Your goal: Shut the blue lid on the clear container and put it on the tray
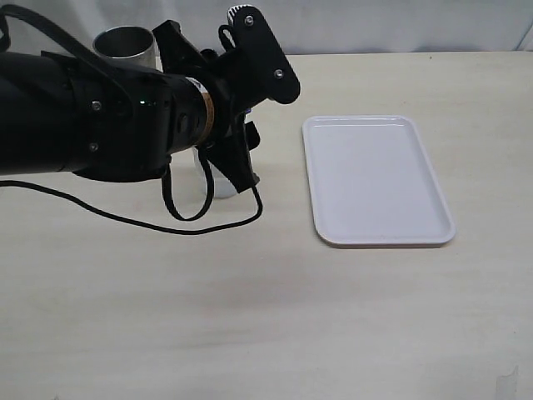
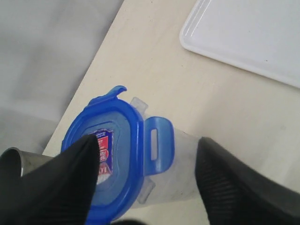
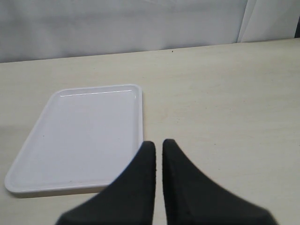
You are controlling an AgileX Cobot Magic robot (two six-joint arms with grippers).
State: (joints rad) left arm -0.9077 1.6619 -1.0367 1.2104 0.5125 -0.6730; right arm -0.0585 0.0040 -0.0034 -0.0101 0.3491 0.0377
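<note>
The blue lid (image 2: 117,154) sits on top of the clear container (image 2: 187,173), which stands on the table left of the tray (image 1: 375,179). Two of the lid's flaps stick out from the rim. My left gripper (image 2: 147,141) hangs open over the container. One finger (image 2: 56,183) covers part of the lid's label, and the other finger (image 2: 239,187) stands off to the container's far side. In the exterior view the left arm hides most of the container (image 1: 223,182). My right gripper (image 3: 158,145) is shut on nothing, above the table by the tray's (image 3: 79,136) near corner.
A grey steel cup (image 1: 127,46) stands at the back left, close behind the left arm, and its rim (image 2: 26,161) shows beside the lid. A black cable (image 1: 125,218) trails over the table under the arm. The table's back edge meets a white backdrop.
</note>
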